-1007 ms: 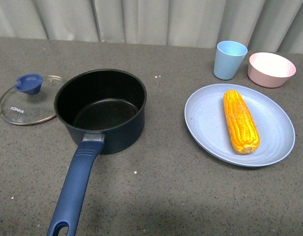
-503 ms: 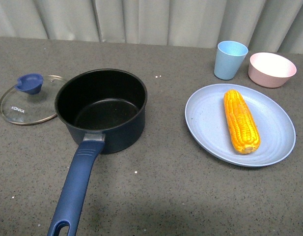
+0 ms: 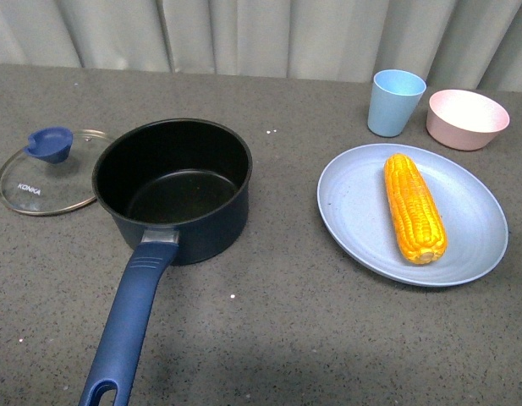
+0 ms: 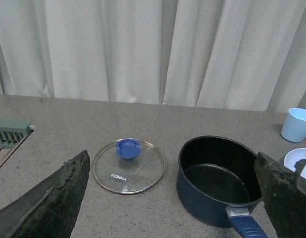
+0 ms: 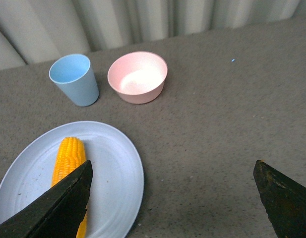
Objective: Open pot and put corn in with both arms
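Navy pot (image 3: pixel 201 233) w/o lid (image 3: pixel 49 173), corn (image 3: pixel 414 208) on plate (image 3: pixel 354 203), L+R jaws wide apart, empty.

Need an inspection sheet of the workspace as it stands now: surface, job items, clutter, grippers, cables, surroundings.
Surface: grey speckled countertop, a few white specks.
Job's things: dark navy round saucepan upright, uncovered, empty; glass lid with blue knob flat on the counter beside it, apart; yellow-orange corn cob lying on a pale blue oval plate.
Clutter: light blue cup and pink bowl behind the plate, upright.
Grippers: left gripper open, empty; right gripper open, empty; neither shows in the front view.
Cables: nothing seen.
Surroundings: pale curtain behind the counter; green slatted object at the counter's edge.
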Controlling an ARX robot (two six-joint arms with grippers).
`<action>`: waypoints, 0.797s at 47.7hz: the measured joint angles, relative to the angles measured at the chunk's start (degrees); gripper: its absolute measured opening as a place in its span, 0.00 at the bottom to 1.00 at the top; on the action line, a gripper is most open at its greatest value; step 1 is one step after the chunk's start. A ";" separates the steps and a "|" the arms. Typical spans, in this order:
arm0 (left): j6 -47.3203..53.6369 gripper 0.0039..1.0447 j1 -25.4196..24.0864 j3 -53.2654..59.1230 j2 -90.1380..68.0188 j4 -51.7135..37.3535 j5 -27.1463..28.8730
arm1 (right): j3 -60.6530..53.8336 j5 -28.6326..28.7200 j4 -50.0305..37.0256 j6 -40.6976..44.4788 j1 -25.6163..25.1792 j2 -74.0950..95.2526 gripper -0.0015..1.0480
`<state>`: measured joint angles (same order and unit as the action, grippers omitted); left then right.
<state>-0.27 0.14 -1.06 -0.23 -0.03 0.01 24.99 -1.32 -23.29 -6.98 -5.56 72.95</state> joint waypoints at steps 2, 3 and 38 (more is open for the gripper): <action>0.00 0.94 0.00 0.00 0.00 0.00 0.00 | 3.23 1.01 1.81 -0.55 0.55 3.89 0.91; 0.00 0.94 0.00 0.00 0.00 0.00 0.00 | 5.57 1.42 3.26 -0.90 1.14 6.45 0.91; 0.00 0.94 0.00 0.00 0.00 0.00 0.00 | 35.06 6.99 25.73 -2.51 15.39 42.53 0.91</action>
<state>-0.27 0.14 -1.06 -0.23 -0.03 0.01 60.05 5.67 2.44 -9.50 9.82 115.48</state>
